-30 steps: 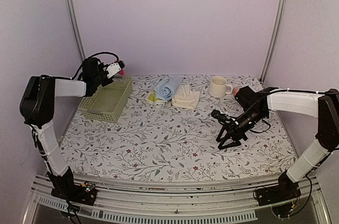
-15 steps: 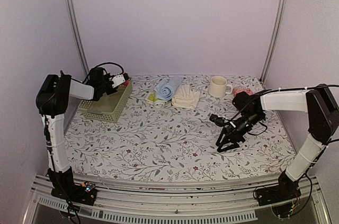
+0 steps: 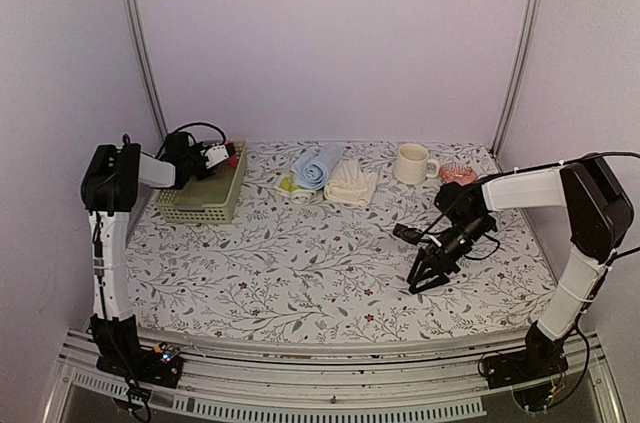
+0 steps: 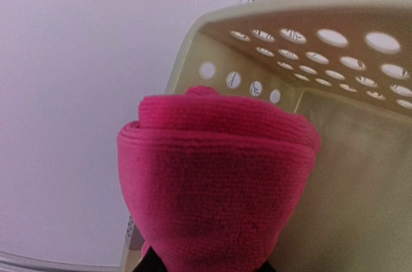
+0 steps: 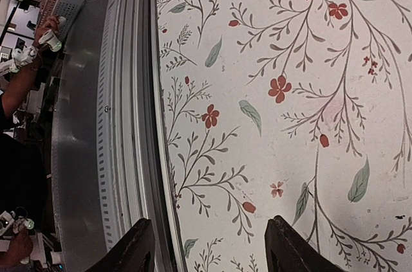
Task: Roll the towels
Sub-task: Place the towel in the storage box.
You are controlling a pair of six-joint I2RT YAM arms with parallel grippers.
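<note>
My left gripper (image 3: 222,153) is shut on a rolled hot pink towel (image 4: 215,175) and holds it over the far end of the pale green mesh basket (image 3: 205,193); the towel hides the jaws in the left wrist view. A rolled light blue towel (image 3: 317,165), a cream-white towel (image 3: 351,183) and a bit of pale yellow-green towel (image 3: 289,183) lie together at the back middle of the table. My right gripper (image 3: 427,277) is open and empty, low over the flowered table at the right, its fingertips (image 5: 141,246) wide apart.
A cream mug (image 3: 412,163) stands at the back right, with a small pink object (image 3: 459,174) to its right. The basket's perforated wall (image 4: 335,47) shows at the upper right of the left wrist view. The table's front edge and metal rail (image 5: 129,124) show in the right wrist view.
My left gripper has lowered with the pink towel toward the basket's far end, and the basket has shifted a little. My right gripper has moved slightly nearer and lower, still open.
</note>
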